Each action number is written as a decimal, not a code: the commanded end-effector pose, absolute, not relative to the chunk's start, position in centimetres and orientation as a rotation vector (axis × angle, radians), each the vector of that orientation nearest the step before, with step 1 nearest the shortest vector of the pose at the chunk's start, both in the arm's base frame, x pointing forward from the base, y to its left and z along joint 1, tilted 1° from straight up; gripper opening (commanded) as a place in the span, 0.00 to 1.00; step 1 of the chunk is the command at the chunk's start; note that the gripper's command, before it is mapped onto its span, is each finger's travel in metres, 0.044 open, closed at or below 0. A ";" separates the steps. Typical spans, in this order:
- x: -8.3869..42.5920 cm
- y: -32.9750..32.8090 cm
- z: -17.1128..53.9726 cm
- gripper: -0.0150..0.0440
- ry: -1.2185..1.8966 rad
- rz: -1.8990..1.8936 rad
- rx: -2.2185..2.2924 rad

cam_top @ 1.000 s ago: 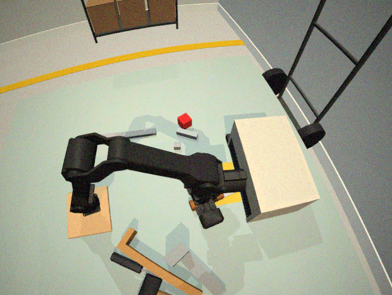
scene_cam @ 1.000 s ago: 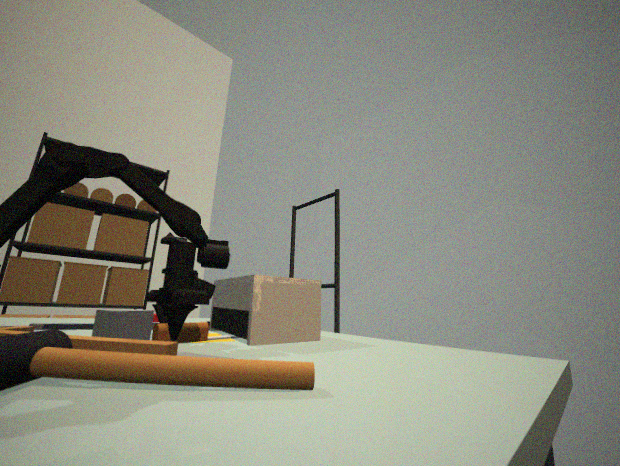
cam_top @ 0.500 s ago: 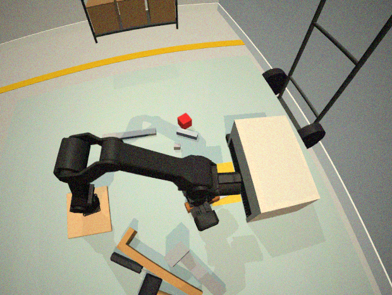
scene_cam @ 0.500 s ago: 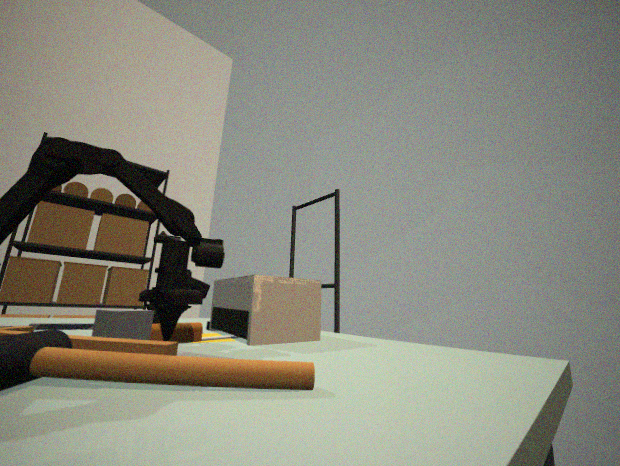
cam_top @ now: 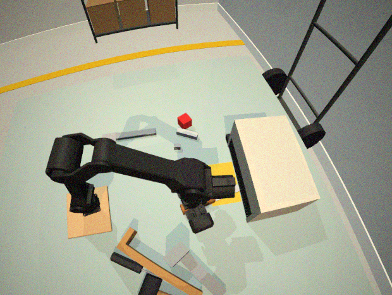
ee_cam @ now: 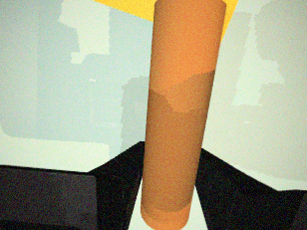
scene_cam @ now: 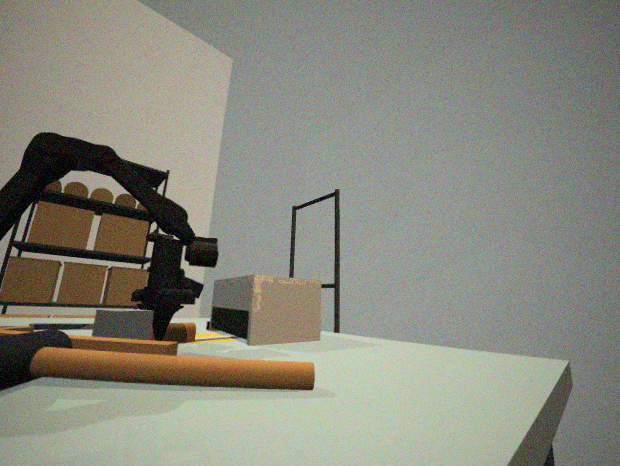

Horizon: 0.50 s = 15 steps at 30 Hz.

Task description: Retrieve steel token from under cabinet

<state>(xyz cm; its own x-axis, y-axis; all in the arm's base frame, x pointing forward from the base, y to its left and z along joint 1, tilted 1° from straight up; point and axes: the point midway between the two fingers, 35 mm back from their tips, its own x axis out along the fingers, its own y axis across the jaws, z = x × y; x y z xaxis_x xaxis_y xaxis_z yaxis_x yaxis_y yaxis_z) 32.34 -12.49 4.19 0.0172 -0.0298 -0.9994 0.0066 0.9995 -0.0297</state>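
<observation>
The pale cabinet (cam_top: 275, 164) (scene_cam: 284, 310) stands at the right, with a dark low opening along its front. The yellow marked area (cam_top: 221, 168) (ee_cam: 125, 5) lies before it, partly covered by the arm. My gripper (scene_cam: 159, 335) (ee_cam: 167, 149) is shut on an orange cylindrical handle (scene_cam: 184, 331) (ee_cam: 181, 64), low over the table and short of the cabinet. The handle points toward the yellow area in the wrist view. A thin dark line (scene_cam: 218, 339) crosses the yellow in the exterior view. A small pale patch shows by the cabinet's front edge; I cannot tell what it is. I cannot make out the token.
A red cube (cam_top: 184, 120), a short white-topped bar (cam_top: 187, 133), a small grey block (cam_top: 177, 146) and a long grey bar (cam_top: 136, 133) lie beyond the arm. An orange angled piece (cam_top: 158, 265), black pieces (cam_top: 126, 262) and a pale block (cam_top: 177, 253) lie on the near side.
</observation>
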 end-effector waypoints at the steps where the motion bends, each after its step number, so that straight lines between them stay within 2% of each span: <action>1: 31.8 -12.5 4.1 0.25 1.553 -0.022 -0.020; 15: 30.3 -12.5 4.1 0.25 1.554 -0.022 -0.020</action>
